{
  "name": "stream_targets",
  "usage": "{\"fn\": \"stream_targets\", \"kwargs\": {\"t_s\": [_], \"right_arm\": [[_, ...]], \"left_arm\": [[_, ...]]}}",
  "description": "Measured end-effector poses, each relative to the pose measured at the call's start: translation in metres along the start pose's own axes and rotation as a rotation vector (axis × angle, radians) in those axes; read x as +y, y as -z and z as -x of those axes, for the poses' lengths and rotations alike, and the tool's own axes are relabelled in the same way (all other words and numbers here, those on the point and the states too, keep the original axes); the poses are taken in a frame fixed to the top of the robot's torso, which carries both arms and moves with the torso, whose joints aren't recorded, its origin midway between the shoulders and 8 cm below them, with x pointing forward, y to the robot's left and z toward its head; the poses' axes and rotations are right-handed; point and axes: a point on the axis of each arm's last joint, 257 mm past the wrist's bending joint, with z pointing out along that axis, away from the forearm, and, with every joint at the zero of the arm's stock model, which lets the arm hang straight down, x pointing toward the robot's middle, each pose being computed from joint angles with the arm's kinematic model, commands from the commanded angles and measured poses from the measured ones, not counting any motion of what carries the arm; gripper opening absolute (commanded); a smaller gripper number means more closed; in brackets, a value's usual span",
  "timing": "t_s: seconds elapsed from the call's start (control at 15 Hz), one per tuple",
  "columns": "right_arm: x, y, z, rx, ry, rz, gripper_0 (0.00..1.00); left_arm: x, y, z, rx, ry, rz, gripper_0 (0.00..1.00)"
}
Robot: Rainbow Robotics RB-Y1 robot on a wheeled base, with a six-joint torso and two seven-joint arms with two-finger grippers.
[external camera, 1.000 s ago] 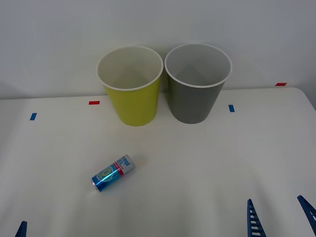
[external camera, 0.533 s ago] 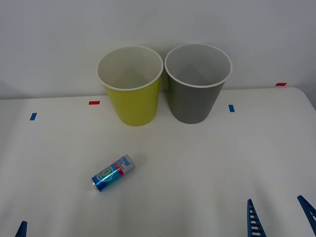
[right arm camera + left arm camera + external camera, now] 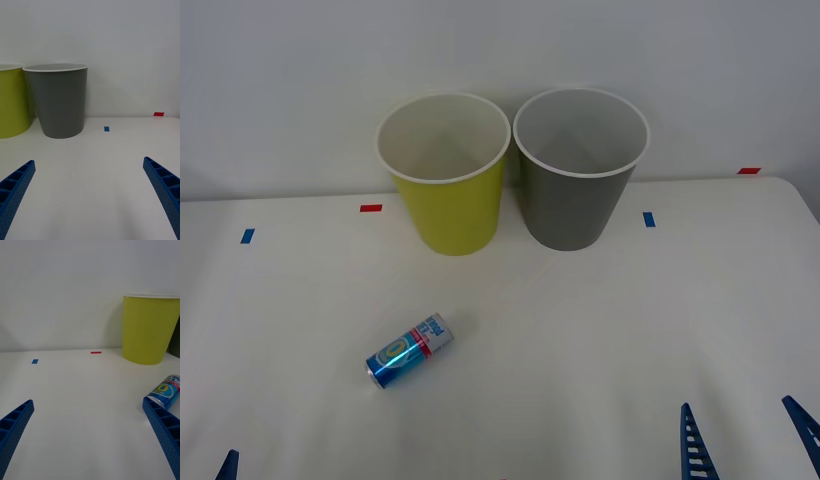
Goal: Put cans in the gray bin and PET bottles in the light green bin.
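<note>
Left pincer wide apart, empty, near can.

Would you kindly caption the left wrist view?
Open left gripper near the small shiny blue drink can lying before the tall yellow-green plastic bin.

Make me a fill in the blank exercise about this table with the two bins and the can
1. The blue can lies on its ____ on the table.
2. The gray bin stands to the robot's ____ of the green bin.
3. The can lies nearer the ____ bin.
4. Both the left hand and the right hand are ____.

Missing words: side; right; green; open
</note>
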Motion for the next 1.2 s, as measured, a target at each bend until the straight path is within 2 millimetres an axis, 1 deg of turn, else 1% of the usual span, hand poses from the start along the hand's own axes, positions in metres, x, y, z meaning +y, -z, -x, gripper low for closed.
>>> {"fn": "stream_targets", "kwargs": {"t_s": [0.13, 0.27, 0.4, 0.67, 0.8, 1.0, 1.2], "right_arm": [[0.0, 0.0, 0.0, 0.0, 0.0, 0.0, 1.0], [0.0, 0.0, 0.0, 0.0, 0.0, 0.0, 1.0], [0.0, 0.0, 0.0, 0.0, 0.0, 0.0, 1.0], [0.0, 0.0, 0.0, 0.0, 0.0, 0.0, 1.0], [0.0, 0.0, 0.0, 0.0, 0.0, 0.0, 1.0], [0.0, 0.0, 0.0, 0.0, 0.0, 0.0, 1.0], [0.0, 0.0, 0.0, 0.0, 0.0, 0.0, 1.0]], "left_arm": [[0.004, -0.011, -0.005, 0.027, -0.01, -0.013, 1.0], [-0.001, -0.028, -0.012, 0.067, -0.008, -0.043, 1.0], [-0.013, -0.045, -0.014, 0.11, -0.019, -0.091, 1.0], [-0.032, -0.074, -0.009, 0.177, -0.116, -0.196, 1.0], [-0.047, -0.085, -0.008, 0.211, -0.142, -0.242, 1.0], [-0.068, -0.096, -0.015, 0.283, -0.176, -0.286, 1.0], [-0.077, -0.109, -0.02, 0.354, -0.239, -0.31, 1.0]]}}
